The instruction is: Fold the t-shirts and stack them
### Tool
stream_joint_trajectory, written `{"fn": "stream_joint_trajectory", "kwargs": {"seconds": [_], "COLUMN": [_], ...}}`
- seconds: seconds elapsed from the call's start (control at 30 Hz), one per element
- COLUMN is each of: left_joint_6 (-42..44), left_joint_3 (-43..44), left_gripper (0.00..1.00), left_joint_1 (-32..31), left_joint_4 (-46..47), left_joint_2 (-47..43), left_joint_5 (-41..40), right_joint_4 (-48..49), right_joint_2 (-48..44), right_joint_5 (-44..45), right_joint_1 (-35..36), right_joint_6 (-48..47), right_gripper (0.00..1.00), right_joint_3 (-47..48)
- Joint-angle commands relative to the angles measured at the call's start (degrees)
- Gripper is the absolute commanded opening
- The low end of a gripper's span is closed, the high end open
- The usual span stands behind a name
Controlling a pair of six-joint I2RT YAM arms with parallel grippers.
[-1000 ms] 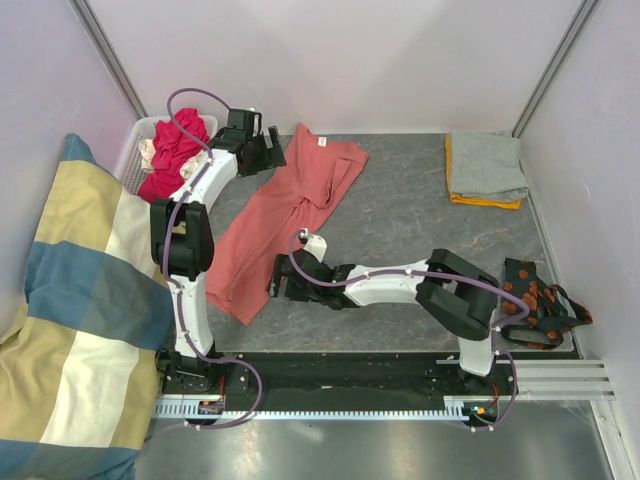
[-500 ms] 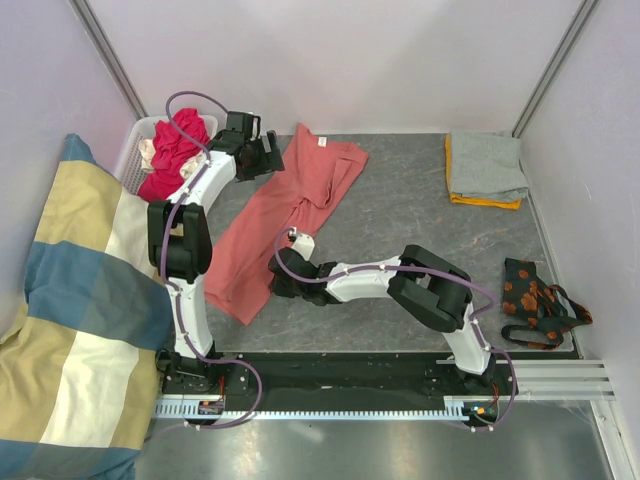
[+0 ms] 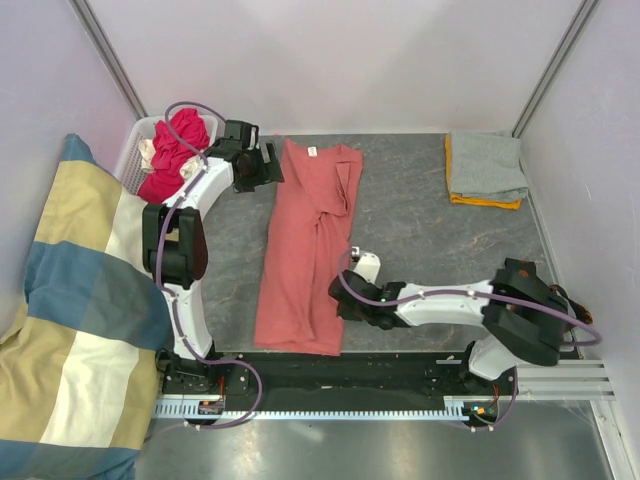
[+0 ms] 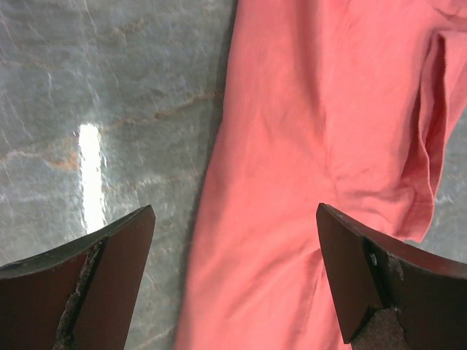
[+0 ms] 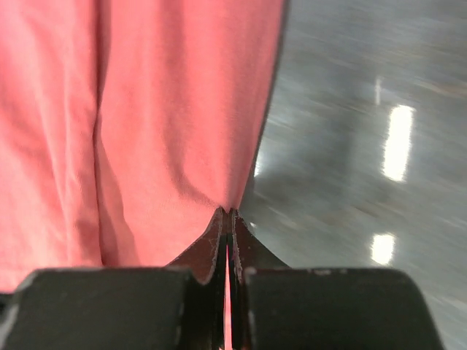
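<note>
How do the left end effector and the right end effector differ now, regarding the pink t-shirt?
The left end effector is open wide; the right end effector is shut. The left holds nothing over the salmon-pink t-shirt; the right pinches its edge. The left is near the collar end, the right near the hem end. Both are at the same shirt.

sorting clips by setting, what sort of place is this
Most likely a robot lab test cell, not a home: a left arm and right arm bolted at the edge of a grey table, plain pale panel walls boxing it in, and a salmon t-shirt laid out for folding.
</note>
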Motion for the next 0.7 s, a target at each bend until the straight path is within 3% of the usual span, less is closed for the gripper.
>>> {"fn": "stream_joint_trajectory", "kwargs": {"seconds": [0.0,0.23,0.3,0.33,0.5,0.53,0.67], "left_joint_6": [-2.74,-3.1,-3.1,-3.18,-3.8,-3.8,-3.98], "left_joint_3": [-3.33,-11.24,-12.04,-12.13,-13.27,-13.36,-13.01], "left_gripper": [1.0,1.0,1.0,1.0,1.0,1.0,1.0], "left_joint_1": [-0.13,-2.15,-2.5,-2.68,-4.52,-4.79,-5.75], "left_joint_4": [-0.33,1.6,1.95,1.95,3.09,3.44,4.24], "left_joint_2": [-6.9,-12.27,-11.22,-10.95,-9.28,-8.67,-6.56], "left_joint_5": [2.78,2.61,2.34,2.6,2.08,1.91,1.2], "right_joint_4": [-10.5,-14.38,-15.52,-16.13,-22.36,-23.34,-26.86], "right_joint_2": [-7.8,-18.35,-19.5,-20.55,-26.09,-27.93,-31.2], "right_joint_5": [2.98,4.39,3.68,3.33,3.94,4.47,11.84], "right_joint_1": [0.17,0.09,0.09,0.09,0.17,0.17,0.0], "right_joint_6": [-0.68,1.95,1.96,1.96,2.31,2.05,-0.93], "right_gripper": [0.0,0.0,0.09,0.18,0.36,0.45,0.58], "right_joint_3": [-4.85,-12.23,-12.42,-12.07,-10.58,-9.62,-5.31]}}
